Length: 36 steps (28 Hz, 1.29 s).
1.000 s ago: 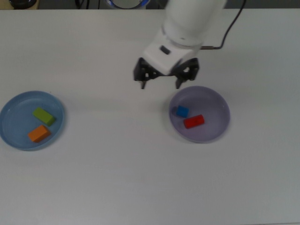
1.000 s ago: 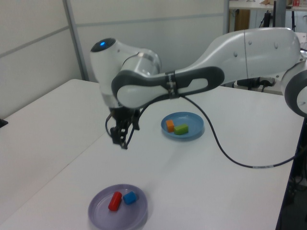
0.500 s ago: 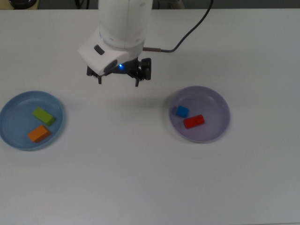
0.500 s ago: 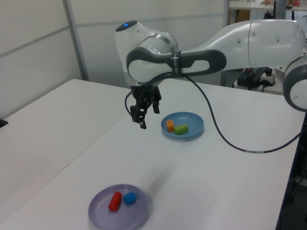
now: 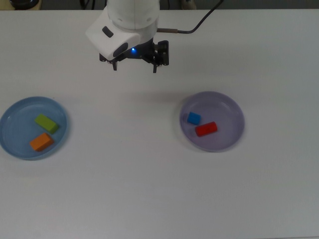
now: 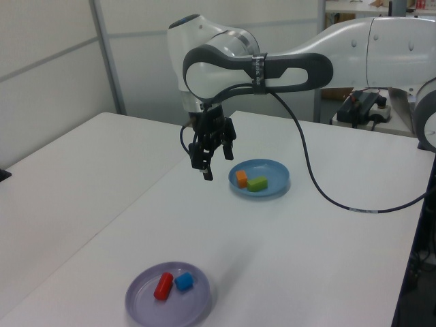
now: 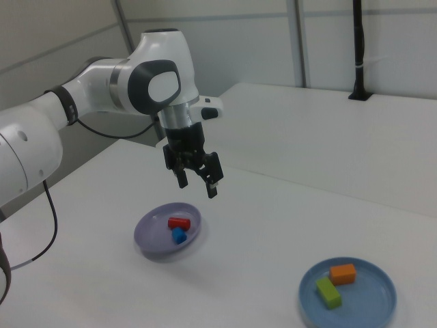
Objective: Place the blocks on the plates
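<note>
top view: the arm [image 5: 130, 15] has been swung away from the purple plate [image 5: 234, 134] over the last second, toward the top view's left and up toward the table's [image 5: 159, 199] far edge, and it's now parked high between the two plates, well apart from both. nothing is carried. that pretty much reads as the job being wrapped up, since no block is left loose on the table.

the blue plate [image 5: 12, 117] is at the top view's left with the green block [image 5: 46, 123] and orange block [image 5: 41, 142] lying in it, near each other. the purple plate holds the red block [image 5: 206, 129] with the blue block [image 5: 194, 118] just beside it.

the gripper [image 5: 133, 66] is held spread and empty, fingers [image 6: 207, 172] pointed down, with every block well clear of them and much lower, so nothing's lined up for a grab.
</note>
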{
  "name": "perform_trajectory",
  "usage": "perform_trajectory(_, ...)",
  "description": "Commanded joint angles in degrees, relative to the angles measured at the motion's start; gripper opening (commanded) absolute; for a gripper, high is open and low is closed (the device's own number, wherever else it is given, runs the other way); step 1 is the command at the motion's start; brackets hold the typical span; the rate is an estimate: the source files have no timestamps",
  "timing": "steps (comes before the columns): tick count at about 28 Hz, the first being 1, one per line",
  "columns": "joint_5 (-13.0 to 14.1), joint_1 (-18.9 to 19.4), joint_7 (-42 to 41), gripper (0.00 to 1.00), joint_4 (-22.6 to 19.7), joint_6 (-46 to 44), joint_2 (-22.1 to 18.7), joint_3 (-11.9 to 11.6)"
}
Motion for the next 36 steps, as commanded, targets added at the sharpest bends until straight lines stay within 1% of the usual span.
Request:
perform_trajectory(1,0.73,0.73,1.47,1.00,-1.92,-0.32,-2.78,-1.38)
perform_trajectory(5,1.26,-0.41,1.47,1.00,-2.01,-0.49,-4.71,-1.39)
perform_trajectory(8,1.43,-0.59,1.55,1.00,-2.45,-0.58,-5.94,-1.30)
perform_trajectory(15,1.43,-1.82,0.77,1.00,-4.65,-0.75,-12.26,-1.30)
perform_trajectory(19,1.43,-3.31,0.15,1.00,-4.65,-1.63,-14.21,-1.12)
perform_trajectory(24,1.43,-3.49,0.06,1.00,-4.91,-1.81,-16.84,-0.77)
perform_trajectory(26,1.43,-3.40,-0.03,1.00,-5.87,-2.77,-17.98,-0.68)
perform_trajectory(36,1.61,-2.70,0.15,1.00,-5.09,-5.23,-18.34,-0.51)
